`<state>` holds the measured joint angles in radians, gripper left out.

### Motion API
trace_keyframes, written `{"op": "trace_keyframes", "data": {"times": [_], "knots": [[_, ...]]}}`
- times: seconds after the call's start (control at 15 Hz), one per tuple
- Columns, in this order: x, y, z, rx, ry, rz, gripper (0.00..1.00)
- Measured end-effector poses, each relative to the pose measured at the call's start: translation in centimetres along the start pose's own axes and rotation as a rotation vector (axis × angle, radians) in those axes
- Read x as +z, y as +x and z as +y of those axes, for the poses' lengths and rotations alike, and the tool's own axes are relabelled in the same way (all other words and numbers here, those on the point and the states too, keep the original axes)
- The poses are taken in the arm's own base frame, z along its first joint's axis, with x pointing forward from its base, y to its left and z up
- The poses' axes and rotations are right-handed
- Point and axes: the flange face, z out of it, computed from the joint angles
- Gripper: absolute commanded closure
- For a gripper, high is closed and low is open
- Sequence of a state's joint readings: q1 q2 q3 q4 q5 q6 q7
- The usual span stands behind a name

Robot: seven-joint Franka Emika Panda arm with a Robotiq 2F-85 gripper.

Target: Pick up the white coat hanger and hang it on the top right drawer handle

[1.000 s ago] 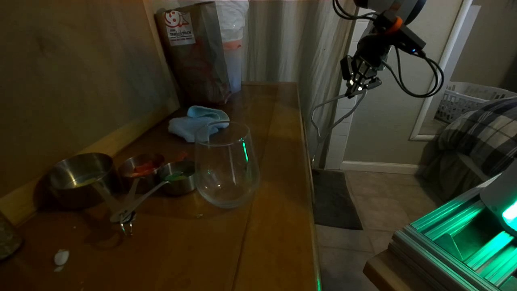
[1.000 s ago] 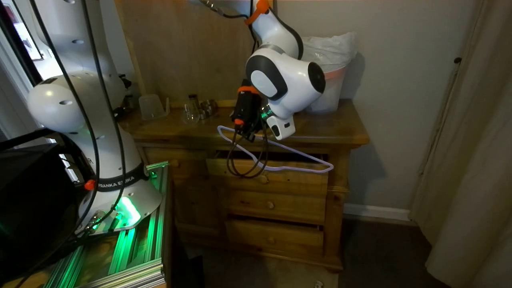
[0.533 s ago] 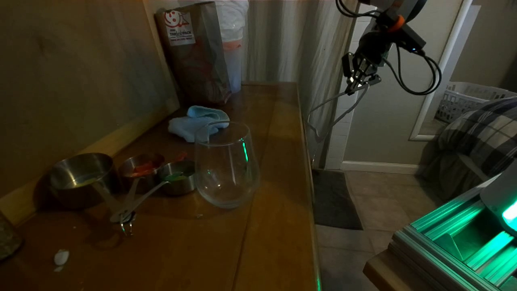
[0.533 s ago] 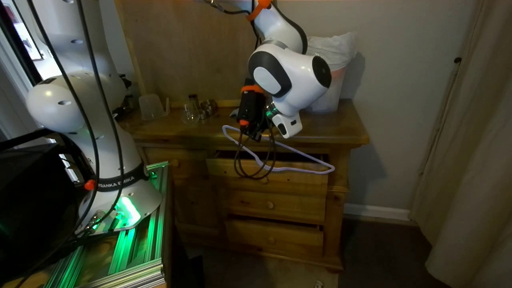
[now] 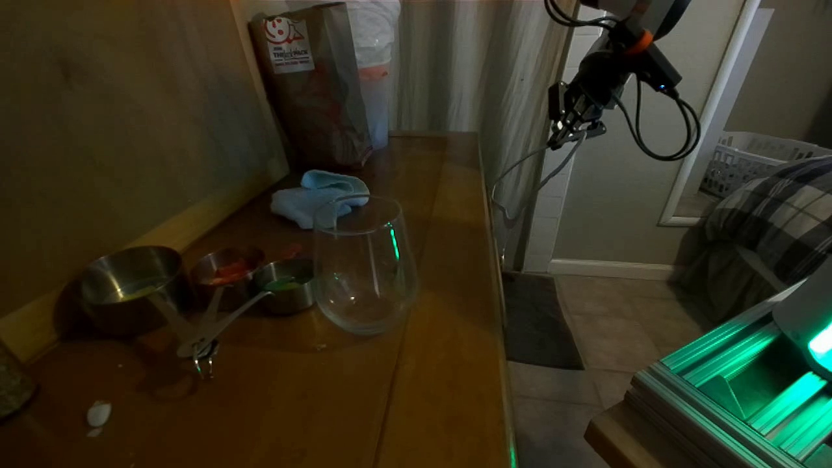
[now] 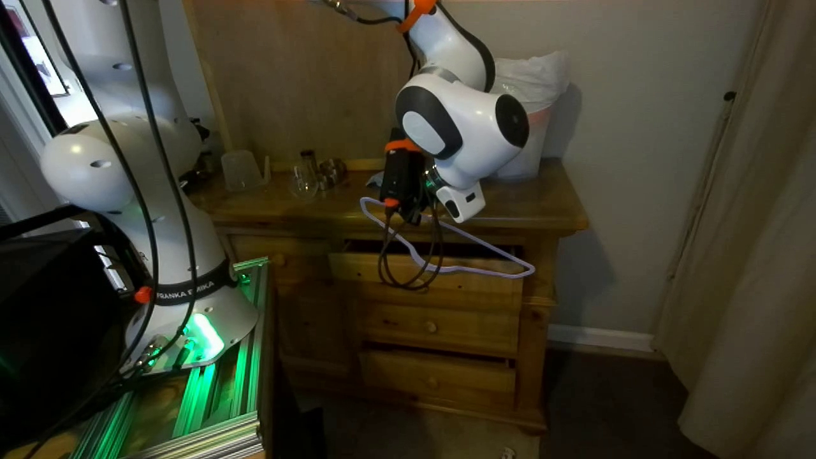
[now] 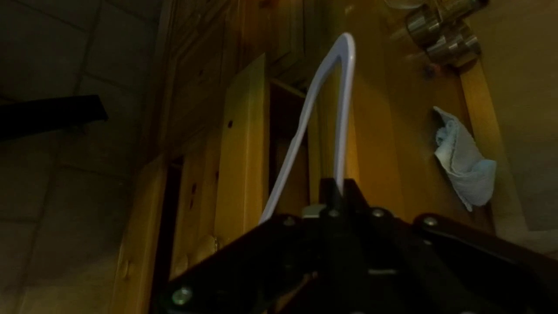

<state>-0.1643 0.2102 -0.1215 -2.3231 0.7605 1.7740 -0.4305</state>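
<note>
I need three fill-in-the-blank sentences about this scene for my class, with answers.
The thin white coat hanger in the jaws is shaped like a ____.
The top right wooden drawer stands partly ____.
The folded pale-blue cloth lies ____ the clear rounded glass and the brown paper bag.
Answers: triangle; open; between.

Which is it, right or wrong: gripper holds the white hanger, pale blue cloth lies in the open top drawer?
One error: the pale blue cloth lies on the dresser top, not in the open top drawer; see the wrist view. The gripper does hold the white hanger.
</note>
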Motion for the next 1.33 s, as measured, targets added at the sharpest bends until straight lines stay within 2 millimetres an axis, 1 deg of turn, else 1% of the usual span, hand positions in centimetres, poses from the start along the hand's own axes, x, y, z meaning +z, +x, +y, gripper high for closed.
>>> {"op": "trace_keyframes", "data": {"times": [0.33,0.6,1.0,1.33], "knots": [[0.6,1.1,-0.2,0.033,0.111,0.072,0.99],[0.7,2.0,0.2,0.043,0.161,0.125,0.99],[-0.4,2.5,0.6,0.025,0.180,0.195,0.99],[-2.2,2.7,2.0,0.023,0.171,0.260,0.99]]}}
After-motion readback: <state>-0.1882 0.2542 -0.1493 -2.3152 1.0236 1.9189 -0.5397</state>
